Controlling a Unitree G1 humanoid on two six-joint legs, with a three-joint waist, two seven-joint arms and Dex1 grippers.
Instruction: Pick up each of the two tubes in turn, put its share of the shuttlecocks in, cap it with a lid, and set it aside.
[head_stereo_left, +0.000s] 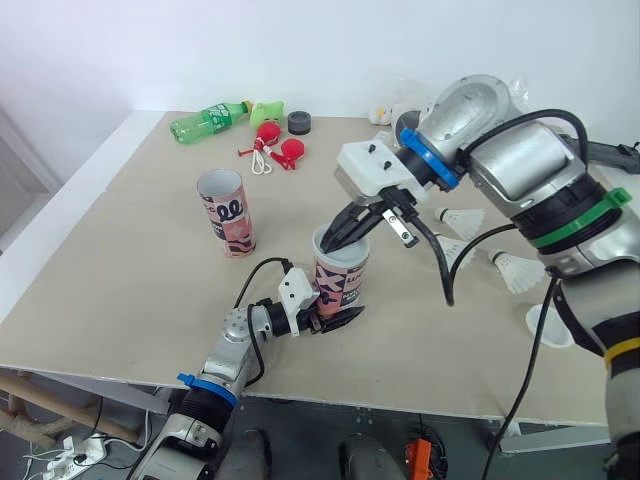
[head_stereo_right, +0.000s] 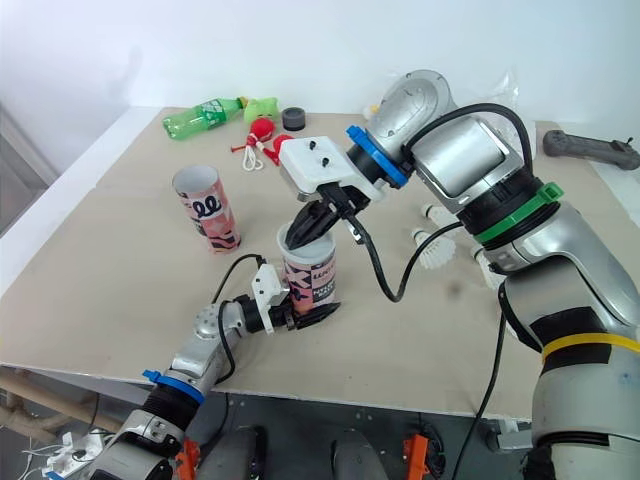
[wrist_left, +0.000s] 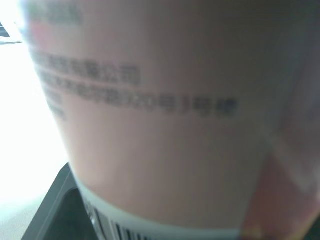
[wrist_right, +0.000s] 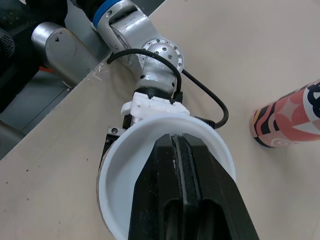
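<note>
Jaws of my left gripper (head_stereo_left: 335, 315) clamp the tube (head_stereo_left: 345, 275) while my right gripper (head_stereo_left: 333, 238), pinched closed, presses on the lid, so I'd hold it steady.

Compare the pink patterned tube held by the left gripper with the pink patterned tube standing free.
The held pink patterned tube is clamped in the left gripper; the free-standing pink patterned tube is untouched. The right gripper presses its shut fingers on the held tube's lid; nothing reaches into the free-standing tube. Both are upright; only the free-standing one is lidless.
</note>
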